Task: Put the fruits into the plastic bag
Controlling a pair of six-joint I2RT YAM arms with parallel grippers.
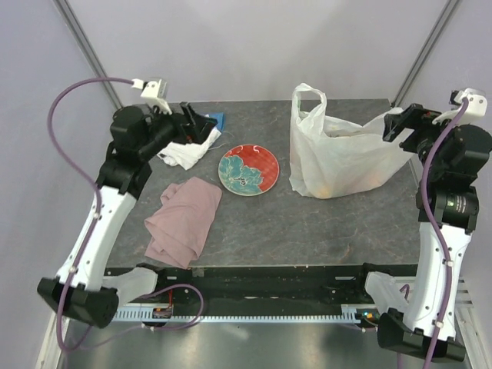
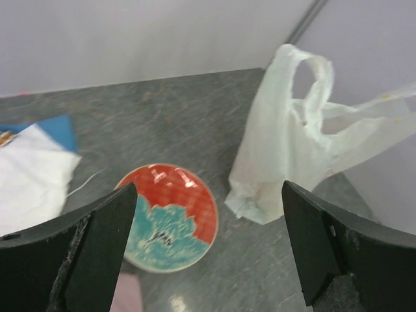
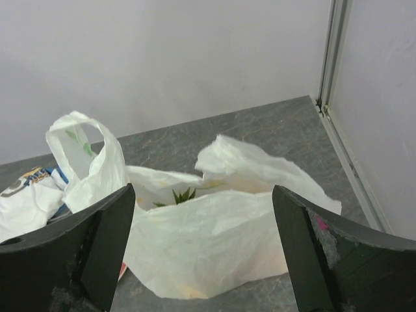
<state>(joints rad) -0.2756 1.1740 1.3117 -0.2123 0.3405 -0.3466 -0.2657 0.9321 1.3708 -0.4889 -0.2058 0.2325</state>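
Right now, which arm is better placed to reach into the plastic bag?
Probably the right: the right fingers, open, hover beside the plastic bag; the left fingers are beyond the plate, near the white cloth.

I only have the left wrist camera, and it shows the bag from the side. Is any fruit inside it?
Observer: Yes. The right wrist view looks into the plastic bag, and a green pineapple crown sticks up inside.
Operator: And the other arm?
Observer: The right pincer is open, jaws wide apart, facing the bag from its right side.
Operator: Anything else in there?
Observer: From above, orange shapes show through the bag's lower wall.
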